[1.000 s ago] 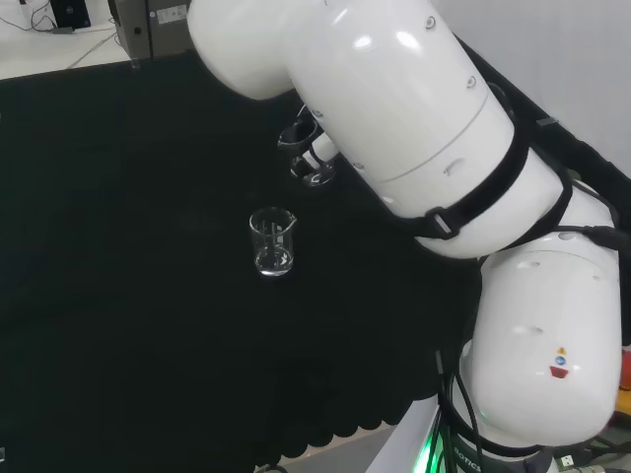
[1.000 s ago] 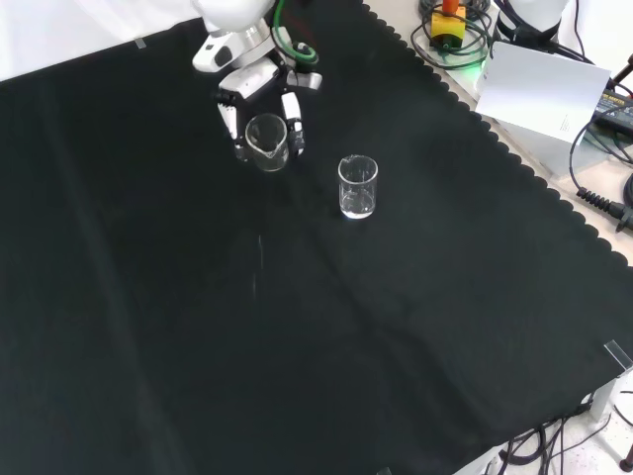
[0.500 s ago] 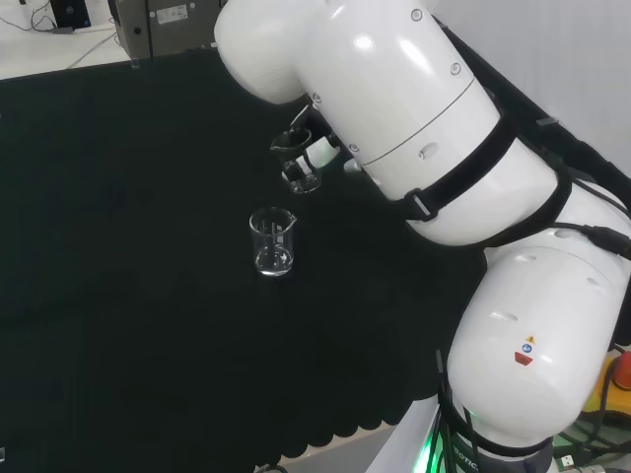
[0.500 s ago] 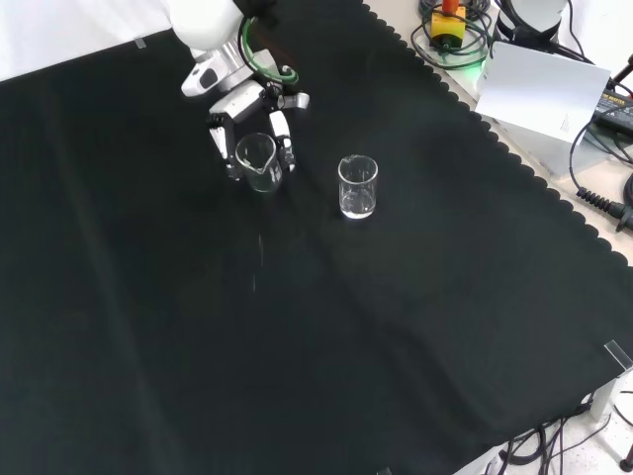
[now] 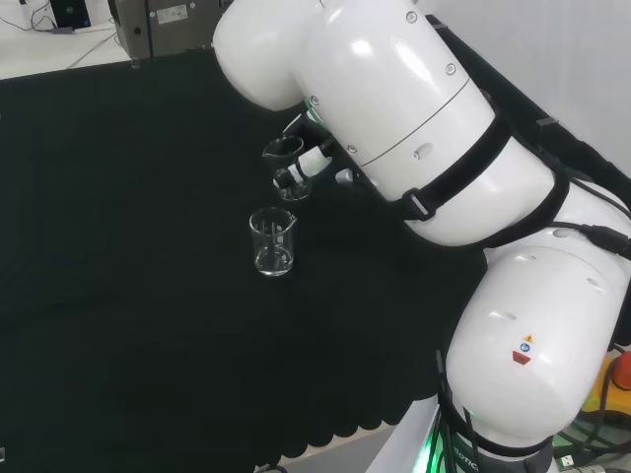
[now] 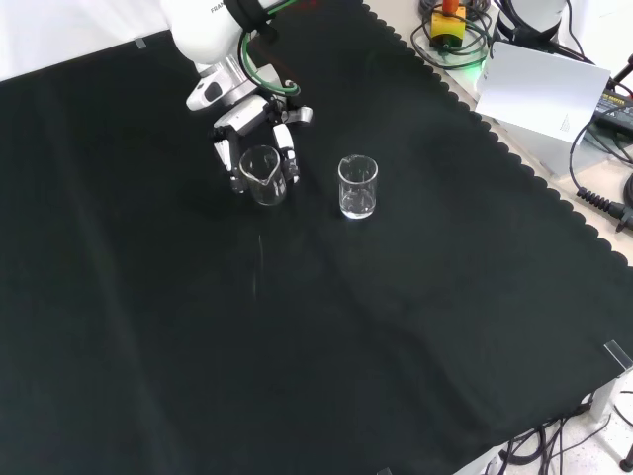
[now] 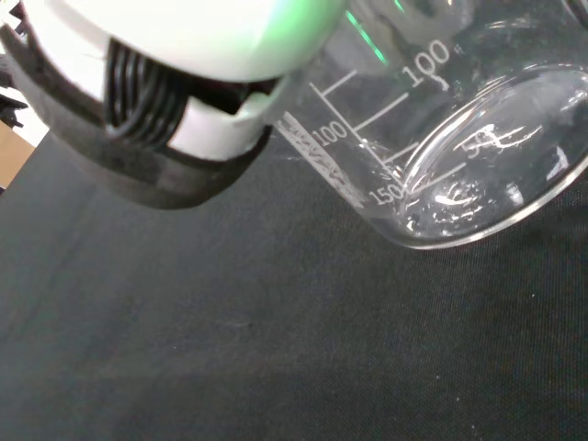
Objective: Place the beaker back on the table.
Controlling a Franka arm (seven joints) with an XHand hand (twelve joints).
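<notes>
The hand [image 6: 255, 134] is seen curled round a clear glass beaker [image 6: 261, 174], fingers [image 6: 290, 163] pinching it from both sides, so the beaker is held, not set down yet. In the front view the beaker hangs just below the palm, spout toward the camera, its long axis roughly upright with maybe a slight tilt. Whether the base is touching the cloth can't be told; in the wrist view the base [image 7: 478, 175] looks to be just above it, so straight down is probably all that's needed. A second beaker [image 6: 357, 186] is stood on the desk [image 6: 396, 327] near the held one, to its right in the front view, apart from it. All this is toward the desk's far edge in the front view; the black cloth nearer the scalloped edge is bare. Cables and gear [image 6: 554, 89] are piled off the desk's right side.
</notes>
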